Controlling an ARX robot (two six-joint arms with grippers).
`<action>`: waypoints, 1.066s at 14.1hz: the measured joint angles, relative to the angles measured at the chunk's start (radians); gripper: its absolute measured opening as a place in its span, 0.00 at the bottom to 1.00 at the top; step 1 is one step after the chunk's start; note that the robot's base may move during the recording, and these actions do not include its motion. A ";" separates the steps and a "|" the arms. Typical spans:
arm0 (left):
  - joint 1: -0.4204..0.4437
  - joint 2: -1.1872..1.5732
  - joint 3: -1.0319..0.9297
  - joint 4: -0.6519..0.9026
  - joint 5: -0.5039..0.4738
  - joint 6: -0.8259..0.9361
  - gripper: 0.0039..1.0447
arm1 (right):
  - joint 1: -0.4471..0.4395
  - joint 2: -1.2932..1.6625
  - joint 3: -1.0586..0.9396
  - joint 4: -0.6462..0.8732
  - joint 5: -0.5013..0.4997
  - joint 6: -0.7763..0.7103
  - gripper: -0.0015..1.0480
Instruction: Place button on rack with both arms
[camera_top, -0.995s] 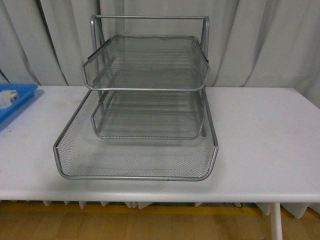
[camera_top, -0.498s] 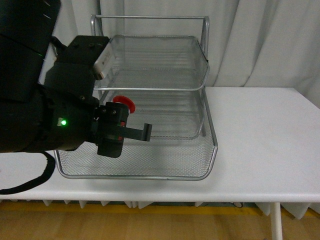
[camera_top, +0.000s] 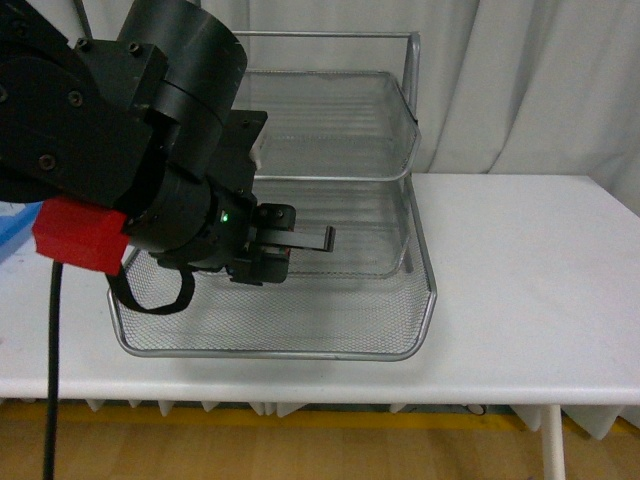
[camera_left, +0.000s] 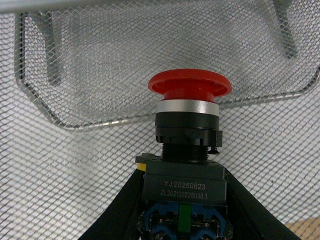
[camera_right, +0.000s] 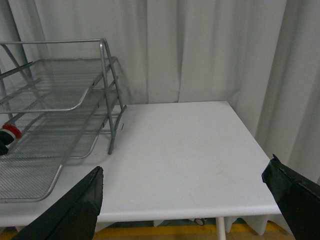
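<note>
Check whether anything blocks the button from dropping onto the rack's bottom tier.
The middle tier partly does. The left gripper holds the button with its cap end over the middle tier; the middle tier's rim passes beneath the button.

The button's (camera_left: 187, 150) dark body reads "YJ:20250623" above "ZL202120238038.3".

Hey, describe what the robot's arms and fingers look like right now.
The left arm is bulky and black, with bolted round joints, a red block, a small green light and a black cable. The right wrist view shows only black, wedge-shaped fingers.
</note>
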 joint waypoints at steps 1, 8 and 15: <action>0.000 0.031 0.057 -0.020 0.003 -0.006 0.34 | 0.000 0.000 0.000 0.000 0.000 0.000 0.94; -0.005 0.121 0.177 -0.097 0.027 -0.035 0.65 | 0.000 0.000 0.000 0.000 0.000 0.000 0.94; 0.011 -0.073 0.013 0.027 0.053 -0.030 0.94 | 0.000 0.000 0.000 0.000 0.000 0.000 0.94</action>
